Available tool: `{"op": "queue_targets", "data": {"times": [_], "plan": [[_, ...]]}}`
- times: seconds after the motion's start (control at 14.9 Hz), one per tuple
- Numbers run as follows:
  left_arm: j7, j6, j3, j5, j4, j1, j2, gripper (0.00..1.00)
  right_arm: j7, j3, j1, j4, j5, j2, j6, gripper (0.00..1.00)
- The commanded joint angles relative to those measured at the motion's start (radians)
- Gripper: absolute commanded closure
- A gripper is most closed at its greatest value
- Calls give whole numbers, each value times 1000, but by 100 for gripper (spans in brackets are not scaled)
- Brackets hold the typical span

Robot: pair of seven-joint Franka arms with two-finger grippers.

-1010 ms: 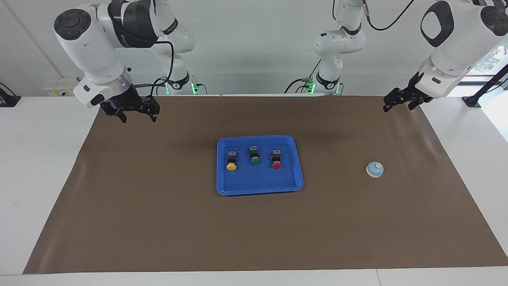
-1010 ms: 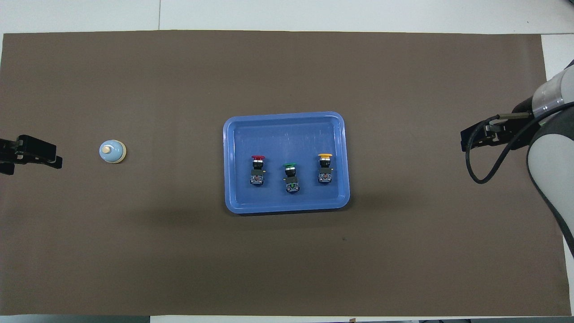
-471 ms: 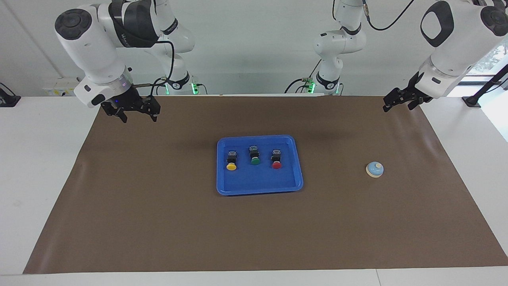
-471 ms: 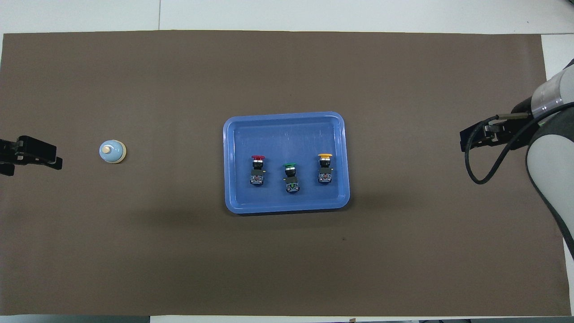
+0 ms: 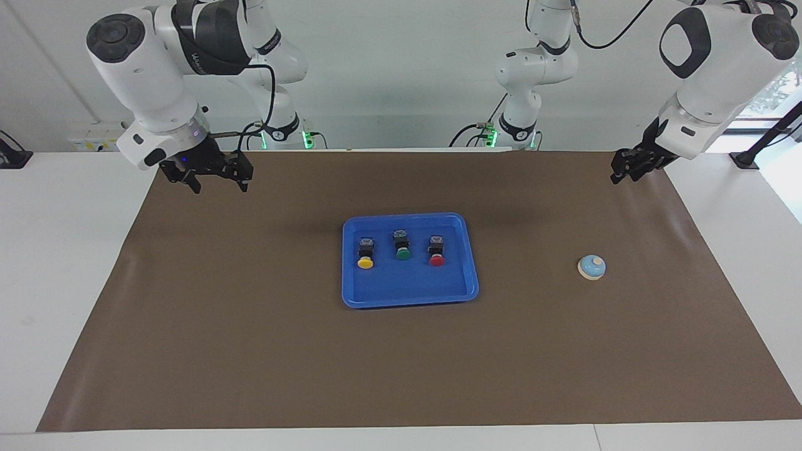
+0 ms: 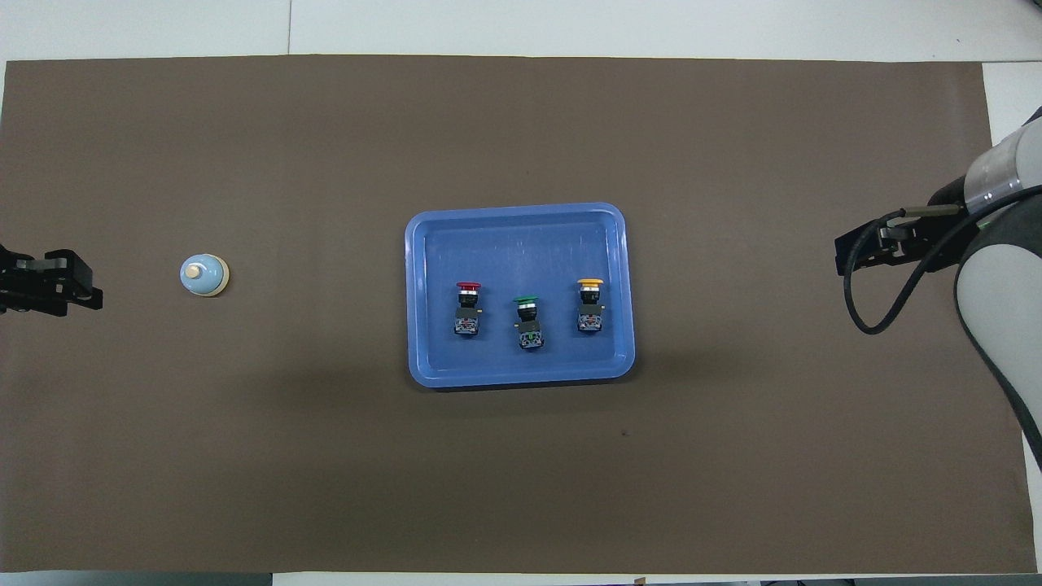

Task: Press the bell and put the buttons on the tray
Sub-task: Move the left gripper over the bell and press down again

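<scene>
Left hand (image 5: 620, 170) state unclear, right hand (image 5: 212, 181) released, 3 buttons (image 5: 401, 249) caps away from robots

My right gripper (image 5: 216, 183) hangs in the air at my right end, fingers pointing down with a clear gap between the two tips, nothing between them. The right arm bends down from its shoulder with the wrist tipped toward the middle, a black cable looping off it. My left gripper (image 5: 626, 170) is raised at my left end, angled downward and inward from a bent wrist, nothing in it; I cannot tell how far apart its fingertips stand.
</scene>
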Motion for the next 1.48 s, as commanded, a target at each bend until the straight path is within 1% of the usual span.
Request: {"op": "queue_targets", "data": {"times": [0.0,0.07,0.13,0.2,0.47,0.67,0.88,1.01,1.41], "plan": [[4,115,1,2,-120,23,-55,100,0,11,-13,-20,-10,-22,-5,0],[16,180,0,2,-166,32,-50,100,0,11,-13,-20,-10,-22,-5,0],[26,226,0,2,-187,42,-37,100,0,11,-13,-20,-10,-22,-5,0],[38,270,0,2,-200,42,3,100,0,11,-13,-20,-10,-22,-5,0],[46,454,0,2,-205,39,143,100,0,11,-13,-20,-10,-22,-5,0],[44,538,0,2,-208,31,200,100,0,11,-13,-20,-10,-22,-5,0],[43,620,0,2,-272,26,206,100,0,11,-13,-20,-10,-22,-5,0],[43,651,0,2,-303,19,204,100,0,11,-13,-20,-10,-22,-5,0],[40,676,0,2,-315,2,214,100,0,11,-13,-20,-10,-22,-5,0]]}}
